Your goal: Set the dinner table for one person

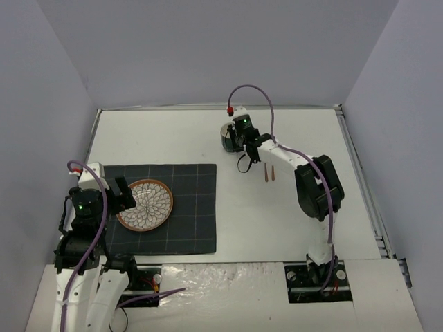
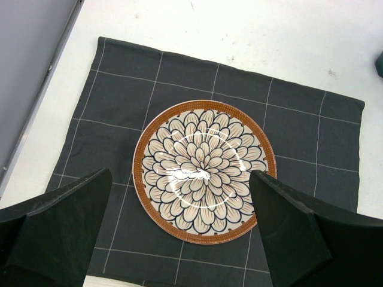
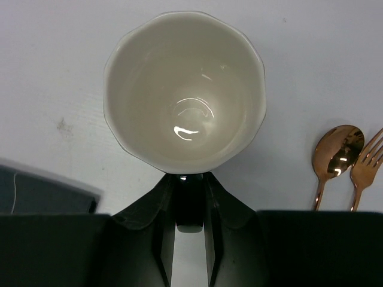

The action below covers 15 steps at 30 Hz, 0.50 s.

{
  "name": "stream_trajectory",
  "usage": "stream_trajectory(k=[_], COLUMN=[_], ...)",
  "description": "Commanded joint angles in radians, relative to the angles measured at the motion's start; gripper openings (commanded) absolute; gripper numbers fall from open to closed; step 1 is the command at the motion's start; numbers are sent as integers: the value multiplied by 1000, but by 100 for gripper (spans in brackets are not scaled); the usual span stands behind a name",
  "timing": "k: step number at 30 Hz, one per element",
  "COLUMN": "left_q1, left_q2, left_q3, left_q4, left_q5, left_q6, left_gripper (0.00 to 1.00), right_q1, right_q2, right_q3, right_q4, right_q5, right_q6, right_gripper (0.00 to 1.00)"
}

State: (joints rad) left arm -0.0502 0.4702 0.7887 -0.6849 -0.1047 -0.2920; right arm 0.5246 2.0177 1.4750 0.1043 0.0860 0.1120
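**Surroundings, left to right.** A dark grey cloth placemat with a pale grid (image 1: 197, 207) lies on the 9 o'clock side. A round plate with a brown rim and a petal pattern (image 1: 151, 207) sits on the mat's left half. Just beyond the mat's far right corner, toward 12 o'clock, stands a dark ceramic cup with a white scalloped inside (image 3: 185, 89). Near it, at its 4 o'clock, lie a copper-coloured metal spoon (image 3: 337, 149) and a matching fork (image 3: 365, 161). They lie side by side with their handles toward 6 o'clock.

**Task item.** The large white rectangular dinner table (image 1: 256, 221) fills the enclosure floor. Its long axis appears to run from 9 to 3 o'clock (judged from the overhead view only).

**Arms.** The left arm is folded close to its base. The left gripper (image 2: 179, 179) hangs over the plate, its fingers (image 2: 60, 233) spread wide and gripping nothing. The right arm is stretched far toward 12 o'clock with the elbow raised. The right gripper (image 3: 190, 182) is clamped on the cup's dark handle.
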Motion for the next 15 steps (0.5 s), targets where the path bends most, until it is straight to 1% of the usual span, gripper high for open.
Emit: stream_trajectory(k=[1,5,9,15], left_q1=[9,9,10,10], left_q2=[13,13,15,15], left_q3=[21,21,21,21], left_q4=[39,39,41,39], left_q5=[5,5,5,5], left_q6=[1,1,1,1], left_gripper=[97,97,97,97], right_q1=[26,57,121,204], right_q2=[-206,-284,-339,-373], right_q3=[-63,-112,-143,-199], right_q4=[121,131,143,234], right_q5=[-72,-101,-134,-200], right_q6=[-81,-85,-97,-82], right_gripper=[0,0,0,0])
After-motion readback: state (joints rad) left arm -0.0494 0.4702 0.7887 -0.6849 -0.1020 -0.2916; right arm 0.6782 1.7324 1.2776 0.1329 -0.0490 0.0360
